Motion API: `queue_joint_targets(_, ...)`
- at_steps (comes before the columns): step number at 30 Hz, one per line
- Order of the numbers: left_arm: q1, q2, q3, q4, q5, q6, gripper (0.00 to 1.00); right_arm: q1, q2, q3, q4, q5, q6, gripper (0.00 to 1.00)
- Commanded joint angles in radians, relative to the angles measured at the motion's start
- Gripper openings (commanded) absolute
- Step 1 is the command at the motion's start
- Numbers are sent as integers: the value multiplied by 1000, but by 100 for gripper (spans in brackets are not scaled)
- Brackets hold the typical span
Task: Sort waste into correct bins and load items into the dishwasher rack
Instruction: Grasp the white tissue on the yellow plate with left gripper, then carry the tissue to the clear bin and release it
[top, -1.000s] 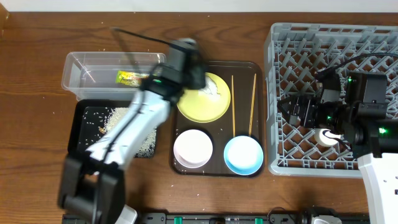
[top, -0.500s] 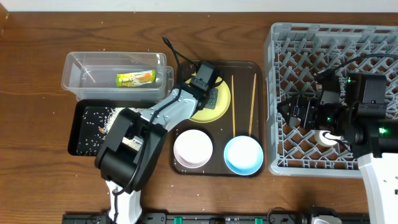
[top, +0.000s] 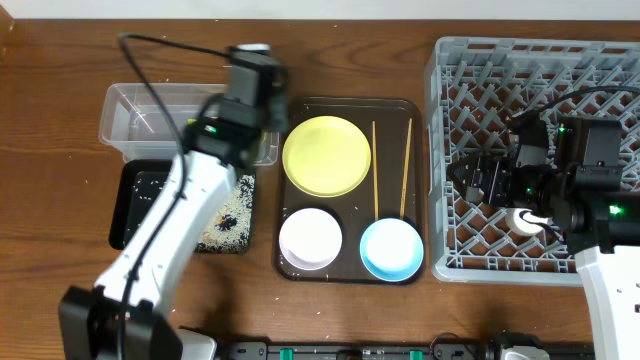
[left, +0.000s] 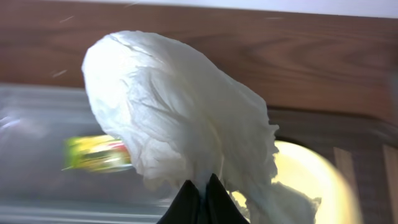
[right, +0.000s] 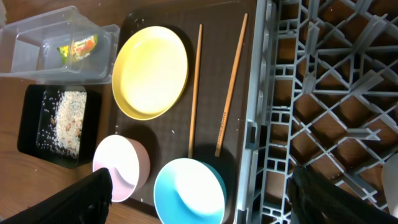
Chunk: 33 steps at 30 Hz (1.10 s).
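Observation:
My left gripper (left: 200, 186) is shut on the crumpled white paper (left: 180, 118), which hangs above the clear tub (top: 140, 120). The green-and-orange wrapper (left: 96, 154) lies inside that tub. Rice scraps (right: 68, 118) lie in the black tray-bin (top: 135, 205). On the brown tray, the yellow plate (top: 327, 156) is bare, beside two chopsticks (top: 375, 170), a white bowl (top: 310, 238) and a light blue bowl (top: 390, 248). My right gripper (right: 202, 177) hangs open and holds nothing, over the left edge of the grey dishwasher rack (top: 530, 70).
The dark brown serving tray (top: 352, 108) sits between the bins and the rack. The left arm (top: 190, 200) stretches over the black tray-bin. Bare wooden table runs along the back and the left side.
My left gripper shut on the paper on the yellow plate, then swung left with it to above the clear tub. The plate is now bare. The right arm has not moved.

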<state>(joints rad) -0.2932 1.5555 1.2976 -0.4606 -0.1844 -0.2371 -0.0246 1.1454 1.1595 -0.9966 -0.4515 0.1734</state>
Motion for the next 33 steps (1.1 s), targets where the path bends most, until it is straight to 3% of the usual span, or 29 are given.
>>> queue_joint_targets(1, 106, 87, -29, 12, -16, -29, 50, 13, 0, 10, 7, 3, -14, 89)
queue_joint_targets(2, 127, 95, -27, 11, 16, -29, 61, 13, 0, 10, 8, 3, -14, 89)
queue_joint_targets(3, 143, 97, -25, -2, 71, -29, 64, 13, 0, 10, 9, 3, -14, 89)
queue_joint_targets(7, 144, 56, 1, -81, 259, -24, 64, 13, 0, 10, 9, 3, -14, 89)
queue_joint_targets(11, 64, -35, 1, -160, 366, 45, 64, 13, 0, 10, 9, 2, -14, 88)
queue_joint_targets(15, -79, -127, 1, -250, 363, 109, 64, 13, -2, 10, 10, 2, -14, 88)
queue_joint_targets(21, -267, -169, 1, -380, 281, 95, 64, 13, -2, 10, 18, -6, -11, 87)
queue_joint_targets(24, -325, -169, 1, -425, 281, 59, 62, 13, -2, 10, 14, -39, -11, 86)
queue_joint_targets(26, -372, -169, 0, -453, 274, 56, 55, 13, -2, 10, 7, -38, -19, 86)
queue_joint_targets(33, -430, -211, 0, -546, 93, -141, 45, 13, -2, 10, 1, -34, -22, 89)
